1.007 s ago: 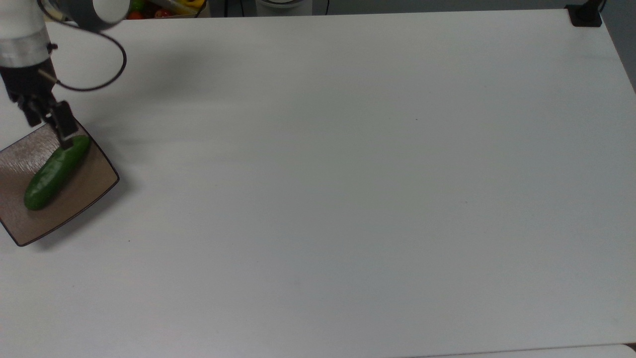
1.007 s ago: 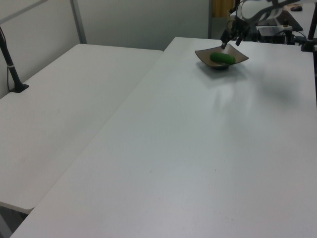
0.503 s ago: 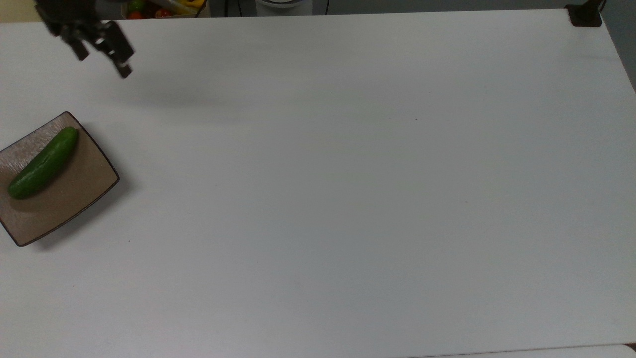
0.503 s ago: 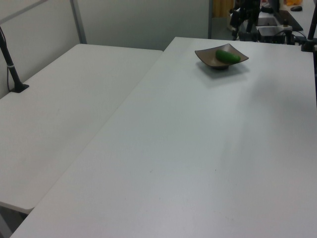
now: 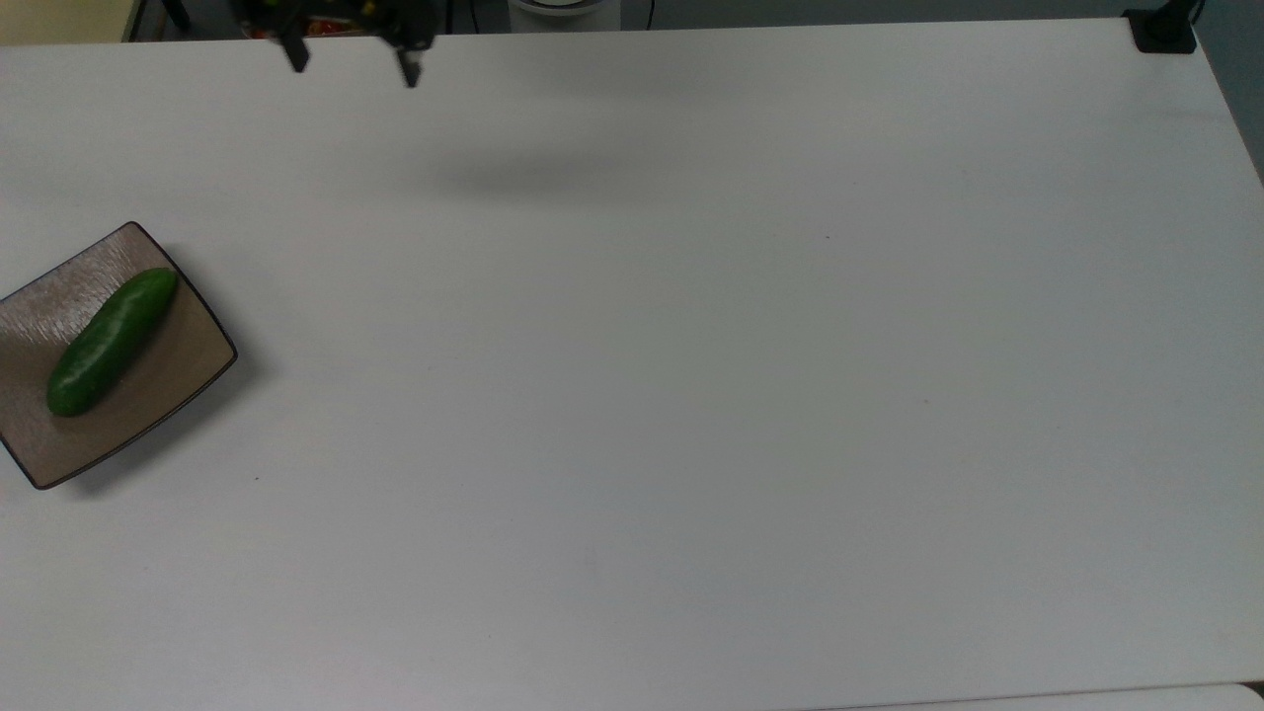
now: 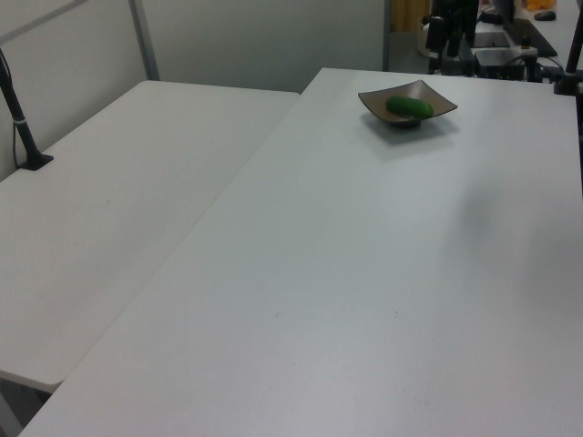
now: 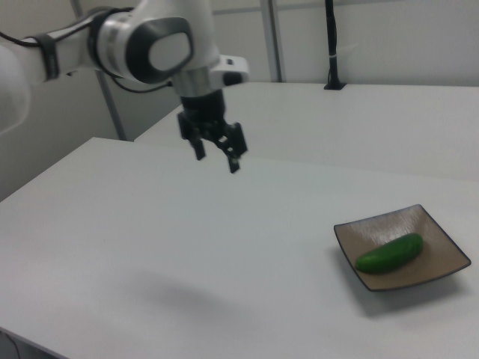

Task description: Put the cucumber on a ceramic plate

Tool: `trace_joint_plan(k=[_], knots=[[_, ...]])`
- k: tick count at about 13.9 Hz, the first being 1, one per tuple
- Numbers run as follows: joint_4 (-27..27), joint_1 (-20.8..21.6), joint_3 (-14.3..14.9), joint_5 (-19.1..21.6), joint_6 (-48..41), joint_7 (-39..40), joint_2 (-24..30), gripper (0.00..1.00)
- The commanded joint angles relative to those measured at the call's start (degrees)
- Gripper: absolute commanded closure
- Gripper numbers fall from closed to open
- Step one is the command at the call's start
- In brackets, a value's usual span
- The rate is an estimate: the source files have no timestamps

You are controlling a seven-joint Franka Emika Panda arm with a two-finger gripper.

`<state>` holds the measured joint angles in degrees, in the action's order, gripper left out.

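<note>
Dark green and smooth, the cucumber [image 5: 112, 341] lies flat on the ceramic plate [image 5: 168, 385], set diagonally across the glossy brown-beige square, with one rounded end toward the plate's far corner in the top view. The plate sits on the white bench [image 5: 691, 395] at the top view's left edge, partly cut off by the frame; in the left view the plate [image 6: 373, 98] is at the bench's far end with the cucumber [image 6: 409, 107] on it, and in the right view the cucumber [image 7: 389, 253] rests on the plate [image 7: 434, 273] at the right view's near right. The gripper [image 7: 215, 157] hangs in the air above the bench, well apart from the plate, toward the right view's left. Its two dark fingers [image 7: 234, 163] point downward, spread apart, with nothing between them. In the top view the gripper [image 5: 352, 67] is at the far edge of the bench.
</note>
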<state>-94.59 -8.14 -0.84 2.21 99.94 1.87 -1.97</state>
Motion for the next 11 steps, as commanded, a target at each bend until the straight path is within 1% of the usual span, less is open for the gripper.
trace_joint_plan(k=[1, 3, 11], knots=[[-3.93, 5.67, 1.01, -0.63, -0.63, -2.29, 3.03, 0.0], [-5.95, 7.52, 0.93, -0.98, 0.25, -3.81, 3.11, 0.0], [-5.6, 7.61, 0.75, -1.25, 2.97, -3.63, 2.94, 0.0]])
